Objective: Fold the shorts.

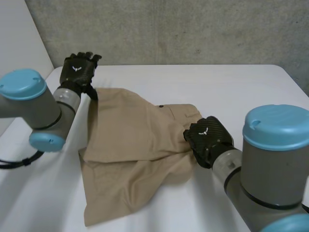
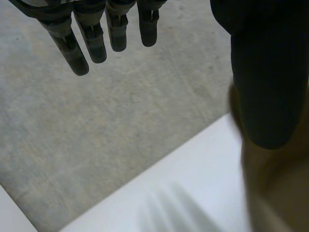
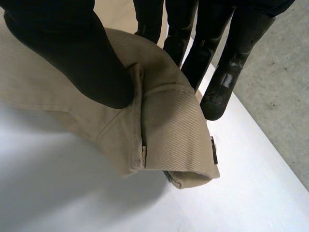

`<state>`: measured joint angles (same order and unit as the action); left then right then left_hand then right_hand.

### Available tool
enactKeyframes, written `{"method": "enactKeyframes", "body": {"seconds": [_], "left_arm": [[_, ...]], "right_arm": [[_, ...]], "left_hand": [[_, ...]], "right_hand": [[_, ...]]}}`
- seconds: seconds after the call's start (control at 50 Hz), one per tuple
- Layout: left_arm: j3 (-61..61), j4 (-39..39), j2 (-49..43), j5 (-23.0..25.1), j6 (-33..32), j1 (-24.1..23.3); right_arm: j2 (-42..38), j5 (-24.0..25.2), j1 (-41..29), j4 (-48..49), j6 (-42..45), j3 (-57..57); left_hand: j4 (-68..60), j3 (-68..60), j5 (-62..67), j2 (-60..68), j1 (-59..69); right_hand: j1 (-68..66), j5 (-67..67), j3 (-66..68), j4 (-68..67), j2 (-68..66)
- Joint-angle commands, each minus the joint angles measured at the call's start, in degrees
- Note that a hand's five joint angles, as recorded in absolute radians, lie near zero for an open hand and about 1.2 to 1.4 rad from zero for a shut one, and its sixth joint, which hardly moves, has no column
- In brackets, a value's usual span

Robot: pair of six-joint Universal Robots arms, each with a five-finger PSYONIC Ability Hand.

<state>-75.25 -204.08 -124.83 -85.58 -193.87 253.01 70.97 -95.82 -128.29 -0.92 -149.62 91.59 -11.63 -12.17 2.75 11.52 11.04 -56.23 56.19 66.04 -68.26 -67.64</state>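
Near the far left corner of the surface (image 1: 231,92), our left robot hand (image 1: 78,70) is hovering with fingers straight and apart, an edge of the shorts (image 1: 130,145) just beside its thumb. The shorts are lying rumpled across the surface's middle, and our right robot hand (image 1: 205,140) is pinching their seamed edge on the surface's right side between thumb and fingers. We are judging the fold barely begun, and we are finding no readable writing.

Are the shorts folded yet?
Only partly: the shorts lie rumpled, one layer doubled over another, with the right hand pinching one edge.
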Motion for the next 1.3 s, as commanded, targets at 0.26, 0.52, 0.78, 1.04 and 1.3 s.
{"method": "enactKeyframes", "body": {"seconds": [0.26,0.52,0.78,1.04,1.3], "left_arm": [[-35.0,18.0,38.3,0.1,0.8,-2.4],[-40.5,29.9,41.4,-0.6,6.1,-6.9],[-41.2,29.3,33.8,-1.9,8.2,-7.0],[-40.2,15.4,27.2,-7.5,7.6,-7.0],[-19.3,17.6,50.7,-6.9,6.4,-6.9]], "right_arm": [[-8.6,-0.8,0.0,0.7,-6.6,-12.0],[-10.9,-1.4,0.1,0.3,-10.7,-17.2],[-11.6,-1.6,0.1,-0.4,-13.1,-18.3],[-9.2,-1.5,0.8,-1.7,-12.3,-15.1],[10.0,-0.6,0.9,-7.7,3.3,-19.3]], "left_hand": [[-4.5,-3.9,3.3,4.6,5.1],[-7.3,-6.8,6.2,7.4,7.9],[-13.2,-12.7,12.1,13.3,13.8],[-68.4,-67.8,67.3,68.5,69.0],[-68.4,-67.8,67.3,68.5,69.0]], "right_hand": [[-23.8,13.8,14.0,-11.7,-12.4],[-23.8,13.8,14.0,-11.7,-12.4],[-23.8,13.8,14.0,-11.7,-12.4],[-23.8,13.8,14.0,-11.7,-12.4],[-23.8,13.8,14.0,-11.7,-12.4]]}}
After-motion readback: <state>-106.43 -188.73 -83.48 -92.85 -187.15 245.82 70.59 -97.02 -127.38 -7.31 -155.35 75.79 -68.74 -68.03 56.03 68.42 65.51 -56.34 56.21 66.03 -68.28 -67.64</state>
